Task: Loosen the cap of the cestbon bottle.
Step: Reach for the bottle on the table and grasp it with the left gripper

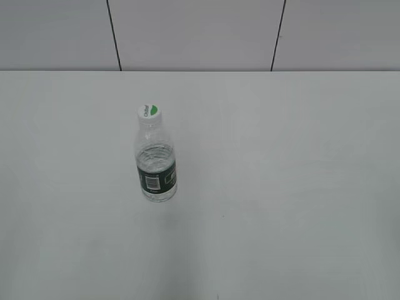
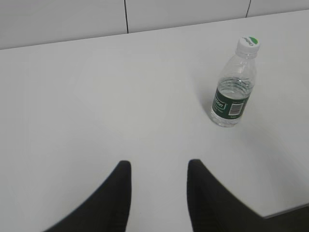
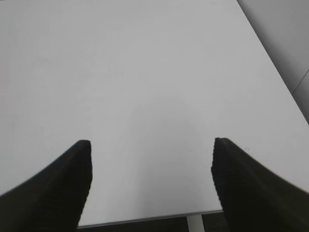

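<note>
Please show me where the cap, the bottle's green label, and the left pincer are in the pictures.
cap (image 1: 150, 112): exterior view, on its white top.
green label (image 1: 157, 177): exterior view, on the dark band by the barcode.
left pincer (image 2: 159, 170): left wrist view, midway between its black fingertips.

Exterior view: looks down at a slant across the worktop (image 1: 281, 187) toward the back wall, with the bottle (image 1: 155, 156) at mid distance.
Left wrist view: low over the worktop, facing the wall, jaws at the bottom edge.
Right wrist view: steeply down near the worktop's edge.
Shared: exterior and left wrist views both show the bottle.
</note>
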Tool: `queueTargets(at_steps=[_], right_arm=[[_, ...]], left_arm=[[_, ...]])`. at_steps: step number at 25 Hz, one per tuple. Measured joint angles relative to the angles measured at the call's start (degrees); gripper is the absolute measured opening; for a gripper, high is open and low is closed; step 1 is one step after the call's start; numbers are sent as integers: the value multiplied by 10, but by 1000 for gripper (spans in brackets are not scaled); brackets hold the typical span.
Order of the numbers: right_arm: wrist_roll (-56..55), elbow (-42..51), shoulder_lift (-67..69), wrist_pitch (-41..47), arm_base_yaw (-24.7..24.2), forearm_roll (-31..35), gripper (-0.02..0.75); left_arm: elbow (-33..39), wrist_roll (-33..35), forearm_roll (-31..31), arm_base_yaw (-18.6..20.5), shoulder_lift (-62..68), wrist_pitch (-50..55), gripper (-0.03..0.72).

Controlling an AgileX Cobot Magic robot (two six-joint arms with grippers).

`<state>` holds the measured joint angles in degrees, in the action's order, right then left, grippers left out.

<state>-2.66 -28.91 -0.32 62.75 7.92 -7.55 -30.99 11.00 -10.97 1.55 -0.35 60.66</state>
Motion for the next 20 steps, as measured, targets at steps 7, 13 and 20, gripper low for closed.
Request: queueTargets(at_steps=[7, 13, 20], right_arm=[[0, 0, 0, 0, 0, 0, 591], [0, 0, 0, 0, 0, 0, 591], [0, 0, 0, 0, 0, 0, 591]], left_arm=[[0, 0, 0, 0, 0, 0, 241], [0, 0, 0, 0, 0, 0, 241], [0, 0, 0, 0, 0, 0, 241]])
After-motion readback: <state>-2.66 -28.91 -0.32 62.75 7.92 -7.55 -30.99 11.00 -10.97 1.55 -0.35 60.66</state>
